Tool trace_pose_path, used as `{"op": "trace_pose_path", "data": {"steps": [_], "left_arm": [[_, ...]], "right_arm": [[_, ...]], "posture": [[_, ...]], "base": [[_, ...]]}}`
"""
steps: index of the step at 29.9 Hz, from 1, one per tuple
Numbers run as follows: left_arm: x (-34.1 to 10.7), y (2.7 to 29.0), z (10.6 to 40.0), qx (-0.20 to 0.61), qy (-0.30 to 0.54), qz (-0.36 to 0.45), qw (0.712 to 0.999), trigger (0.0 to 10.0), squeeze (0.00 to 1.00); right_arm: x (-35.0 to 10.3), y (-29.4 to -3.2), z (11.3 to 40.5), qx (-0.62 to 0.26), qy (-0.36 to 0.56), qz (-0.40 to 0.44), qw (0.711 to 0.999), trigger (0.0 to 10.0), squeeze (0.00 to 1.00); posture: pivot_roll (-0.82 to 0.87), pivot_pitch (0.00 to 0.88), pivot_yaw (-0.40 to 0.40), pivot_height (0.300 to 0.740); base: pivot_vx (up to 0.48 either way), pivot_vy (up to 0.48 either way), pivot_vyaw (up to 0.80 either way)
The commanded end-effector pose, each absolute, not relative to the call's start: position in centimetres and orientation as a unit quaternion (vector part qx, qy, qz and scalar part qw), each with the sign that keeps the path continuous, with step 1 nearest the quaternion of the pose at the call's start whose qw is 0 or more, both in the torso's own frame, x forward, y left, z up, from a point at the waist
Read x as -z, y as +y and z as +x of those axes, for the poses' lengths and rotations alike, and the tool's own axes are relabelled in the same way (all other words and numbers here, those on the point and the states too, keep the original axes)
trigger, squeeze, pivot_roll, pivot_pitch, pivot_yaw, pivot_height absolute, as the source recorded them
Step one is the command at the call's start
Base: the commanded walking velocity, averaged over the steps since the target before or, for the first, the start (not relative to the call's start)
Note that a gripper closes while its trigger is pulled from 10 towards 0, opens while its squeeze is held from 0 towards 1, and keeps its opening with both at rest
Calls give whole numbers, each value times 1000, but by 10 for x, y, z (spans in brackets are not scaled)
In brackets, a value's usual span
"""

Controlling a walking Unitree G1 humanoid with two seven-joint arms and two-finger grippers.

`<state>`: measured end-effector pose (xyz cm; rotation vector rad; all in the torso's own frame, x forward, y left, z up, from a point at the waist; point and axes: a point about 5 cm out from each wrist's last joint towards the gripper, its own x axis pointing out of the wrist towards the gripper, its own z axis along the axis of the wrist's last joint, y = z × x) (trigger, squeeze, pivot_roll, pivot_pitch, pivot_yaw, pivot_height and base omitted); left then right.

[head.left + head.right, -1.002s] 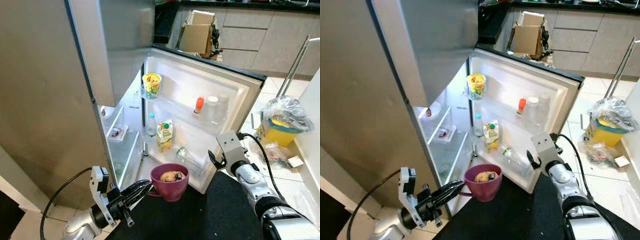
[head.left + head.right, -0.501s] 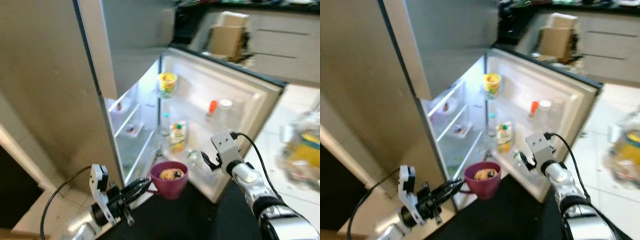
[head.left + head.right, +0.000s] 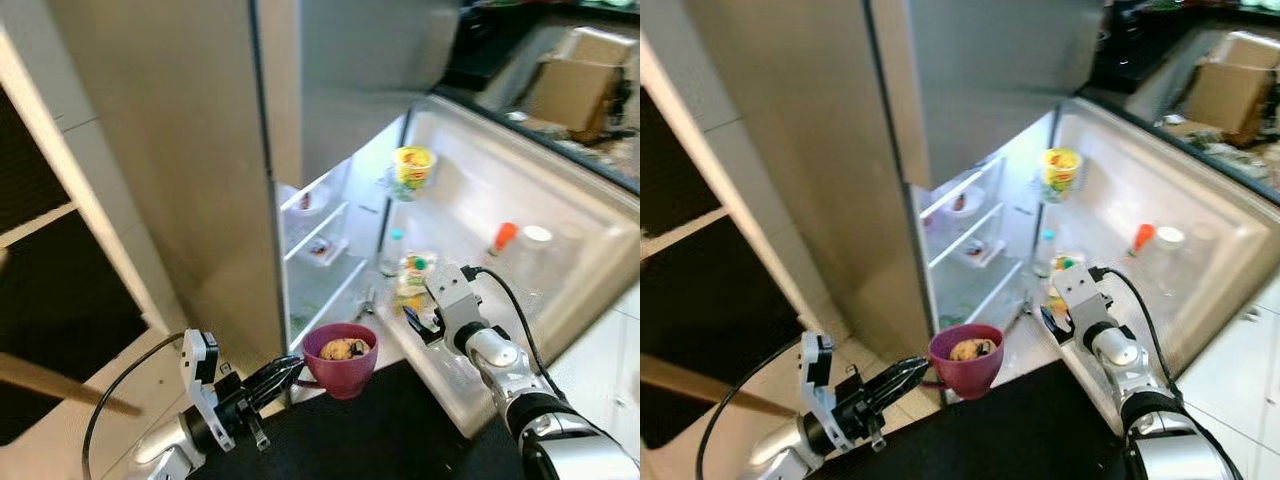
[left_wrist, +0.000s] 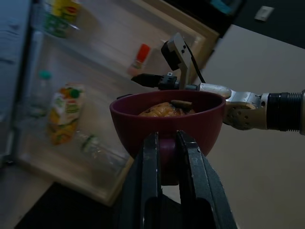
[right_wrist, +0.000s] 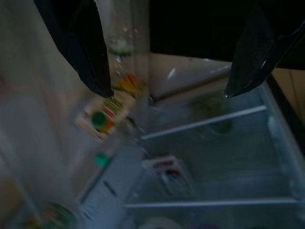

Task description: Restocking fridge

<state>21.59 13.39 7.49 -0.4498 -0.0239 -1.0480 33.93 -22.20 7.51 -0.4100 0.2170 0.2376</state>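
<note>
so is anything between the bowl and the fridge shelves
Nothing visible blocks it. The left gripper holds the maroon bowl just outside the open fridge; the right gripper hangs open beside the door shelves, off that line.

I am counting one open fridge (image 3: 250, 150) in front of me and placing everything by it. On its door shelves I am seeing one yellow cup (image 3: 413, 166), one juice carton (image 3: 412, 276), one clear bottle with a green cap (image 3: 391, 252), one bottle with an orange cap (image 3: 501, 238) and one white-lidded jar (image 3: 533, 240). Just outside the fridge I am carrying one maroon bowl (image 3: 340, 361) of food, and I am counting two grippers of mine, the left gripper (image 4: 165, 147) and the right gripper (image 5: 164, 76).
</note>
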Motion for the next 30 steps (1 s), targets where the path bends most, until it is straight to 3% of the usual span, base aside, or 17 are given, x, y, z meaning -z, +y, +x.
{"op": "trace_pose_path", "data": {"steps": [1,6,30], "left_arm": [[-76,134,216,497,-19,-212,841,10000,0],[-76,134,216,497,-19,-212,841,10000,0],[-77,134,217,499,-20,-212,840,10000,0]], "right_arm": [[-72,-221,338,-121,111,-203,965,10000,0],[-73,-221,338,-114,108,-202,967,10000,0],[-73,-220,339,-111,106,-205,967,10000,0]], "posture": [[-36,46,-9,740],[-36,46,-9,740],[-31,43,-9,740]], "base": [[0,0,738],[0,0,268],[0,-305,0]]}}
